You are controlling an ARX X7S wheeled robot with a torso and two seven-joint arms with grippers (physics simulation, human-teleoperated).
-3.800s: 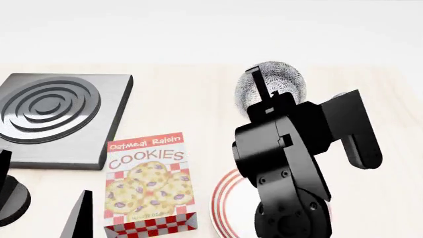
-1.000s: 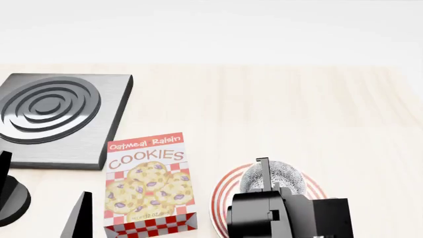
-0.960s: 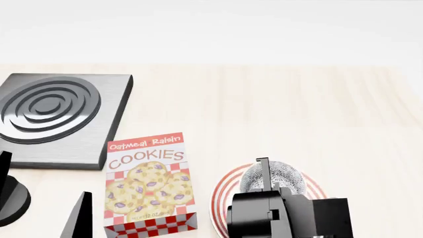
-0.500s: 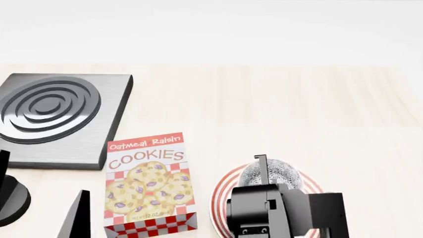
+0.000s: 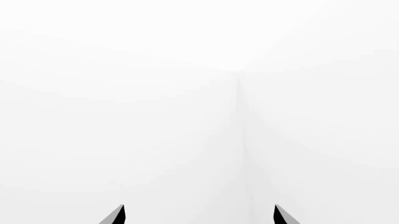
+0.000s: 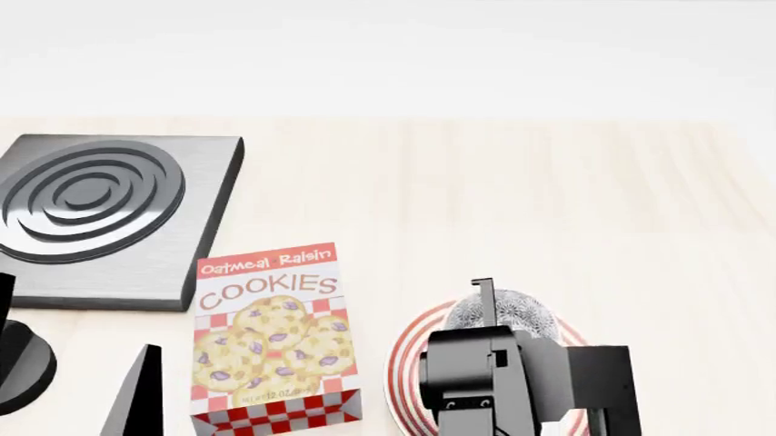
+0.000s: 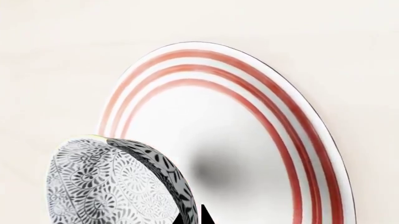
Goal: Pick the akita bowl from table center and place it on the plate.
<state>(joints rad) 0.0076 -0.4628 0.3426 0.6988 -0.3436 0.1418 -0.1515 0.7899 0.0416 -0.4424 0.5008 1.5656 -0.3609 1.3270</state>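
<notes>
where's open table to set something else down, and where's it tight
Free: the wide bare table beyond the plate, right of the burner block. Crowded: the near edge, where the cookie box, plate, bowl and right gripper bunch together.

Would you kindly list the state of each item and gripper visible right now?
akita bowl: tilted on its side, held over the plate
plate: flat on the table, centre bare
cookie box: lying flat, closed
right gripper: shut on the bowl's rim
left gripper: open, holding nothing
</notes>
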